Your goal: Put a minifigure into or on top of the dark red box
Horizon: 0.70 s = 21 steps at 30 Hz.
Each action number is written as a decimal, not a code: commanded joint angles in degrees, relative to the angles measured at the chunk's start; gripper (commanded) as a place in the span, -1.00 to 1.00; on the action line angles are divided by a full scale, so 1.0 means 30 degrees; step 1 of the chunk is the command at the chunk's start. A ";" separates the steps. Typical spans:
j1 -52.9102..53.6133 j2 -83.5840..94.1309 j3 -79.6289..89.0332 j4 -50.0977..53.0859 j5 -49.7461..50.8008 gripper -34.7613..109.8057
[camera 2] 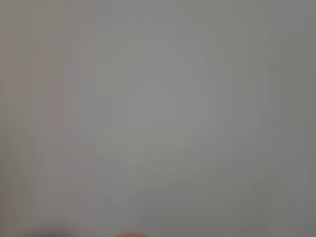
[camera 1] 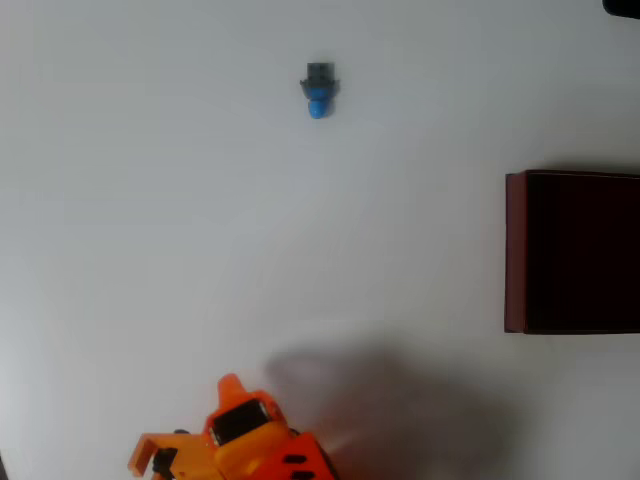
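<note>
The minifigure lies on the white table at the top centre of the overhead view, its dark grey blocky part above its bright blue rounded part. The dark red box stands at the right edge, open upward with a near-black interior, partly cut off by the frame. My orange gripper sits low at the bottom left, far from both the figure and the box. Its jaws are too folded into the arm's body to read. The wrist view is a blurred grey surface with a sliver of orange fingertip at the bottom edge.
The white tabletop stretches bare between arm, figure and box. The arm casts a soft shadow to its right. A dark object clips the top right corner.
</note>
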 commanded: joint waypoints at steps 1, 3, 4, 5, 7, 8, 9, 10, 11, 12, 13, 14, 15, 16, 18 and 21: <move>0.0234 -0.0146 -0.0381 0.0322 0.0322 -0.51; 0.0234 -0.0146 -0.0381 0.0322 0.0322 -0.51; 0.0234 -0.0146 -0.0381 0.0322 0.0322 -0.51; 0.0234 -0.0146 -0.0381 0.0322 0.0322 -0.51; 0.0234 -0.0146 -0.0381 0.0322 0.0322 -0.51; 0.0234 -0.0146 -0.0381 0.0322 0.0322 -0.51; 0.0234 -0.0146 -0.0381 0.0322 0.0322 -0.51; 0.0234 -0.0146 -0.0381 0.0322 0.0322 -0.51; 0.0234 -0.0146 -0.0381 0.0322 0.0322 -0.51; 0.0234 -0.0146 -0.0381 0.0322 0.0322 -0.51; 0.0234 -0.0146 -0.0381 0.0322 0.0322 -0.51; 0.0293 -0.0146 -0.0381 0.0322 0.0527 -0.51; 0.0322 -0.0146 -0.0381 0.0410 0.1055 -0.50; 0.0352 -0.0146 -0.0410 0.0410 0.1523 -0.46; 0.1289 -0.0264 -0.0703 0.0439 0.3721 -0.40; 0.3574 -0.0293 -0.1963 0.1260 0.9609 -0.40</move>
